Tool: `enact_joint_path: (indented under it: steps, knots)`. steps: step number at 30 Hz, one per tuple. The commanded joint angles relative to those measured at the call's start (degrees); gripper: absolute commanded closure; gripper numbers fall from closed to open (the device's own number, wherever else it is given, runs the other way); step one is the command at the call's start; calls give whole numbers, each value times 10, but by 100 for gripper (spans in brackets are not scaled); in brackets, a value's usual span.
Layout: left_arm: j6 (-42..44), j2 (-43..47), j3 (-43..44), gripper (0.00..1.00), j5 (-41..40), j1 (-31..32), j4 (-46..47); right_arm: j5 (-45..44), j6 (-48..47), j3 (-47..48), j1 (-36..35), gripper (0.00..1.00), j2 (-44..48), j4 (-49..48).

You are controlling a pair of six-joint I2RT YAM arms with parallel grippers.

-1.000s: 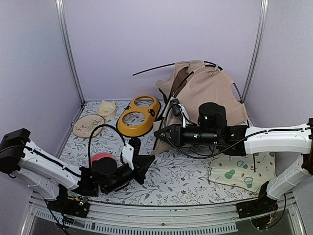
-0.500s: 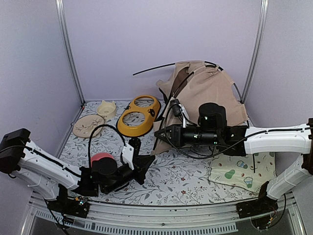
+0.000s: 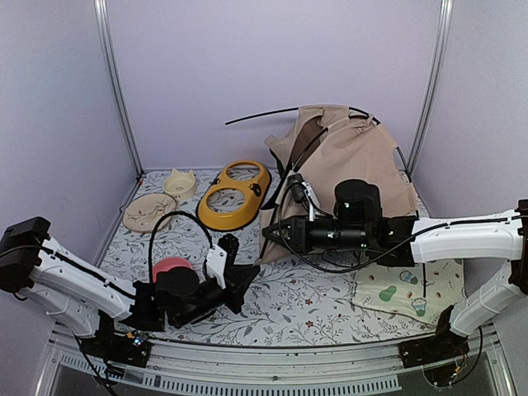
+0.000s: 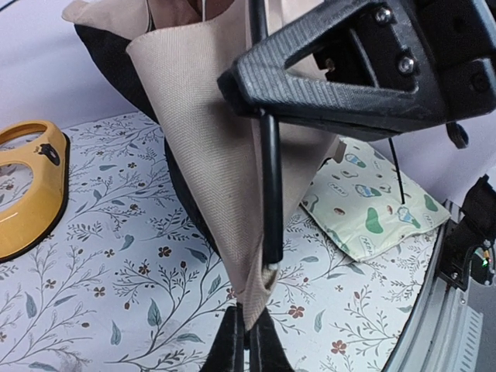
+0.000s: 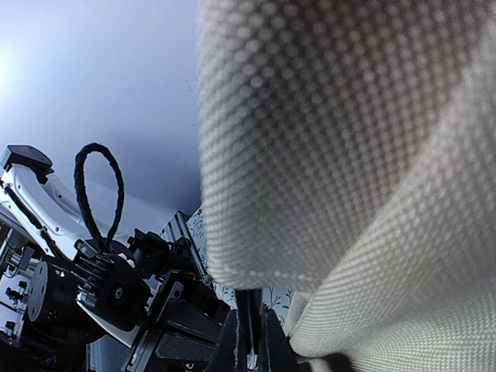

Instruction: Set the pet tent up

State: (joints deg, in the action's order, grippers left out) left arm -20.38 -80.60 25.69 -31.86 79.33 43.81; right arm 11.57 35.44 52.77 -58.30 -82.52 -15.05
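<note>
The tan pet tent (image 3: 351, 157) stands half-collapsed at the back right, with thin black poles sticking out at its top. My left gripper (image 3: 250, 272) is shut on the tent's lowest fabric corner (image 4: 252, 298), well above the floral table. My right gripper (image 3: 267, 233) is shut on a black tent pole (image 4: 270, 186), whose tip sits in that same corner. In the right wrist view the tent fabric (image 5: 349, 155) fills most of the frame, and the pole (image 5: 248, 310) runs between the closed fingers.
A yellow double-bowl feeder (image 3: 235, 194) lies left of the tent and also shows in the left wrist view (image 4: 23, 186). A cream mat with green prints (image 3: 408, 289) lies front right. A cream bowl (image 3: 180, 183) and beige plate (image 3: 148, 212) sit back left.
My right gripper has moved slightly down with the pole, and the tent's top has shifted a little. My left gripper has barely moved.
</note>
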Motion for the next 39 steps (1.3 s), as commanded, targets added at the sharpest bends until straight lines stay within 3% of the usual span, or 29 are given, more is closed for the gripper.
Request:
enact_joint_path:
  steps: [1, 25, 39]
  knots:
    - [3, 4, -22, 100, 20, 17, -73, -85, 19, -4, 51, 100, 3, -38]
    - [14, 17, 24, 100, 33, 10, -115, -68, 38, -27, 37, 100, -13, -50]
    - [-15, 13, 66, 100, 98, -44, -167, -90, 32, -49, 21, 100, -2, -20]
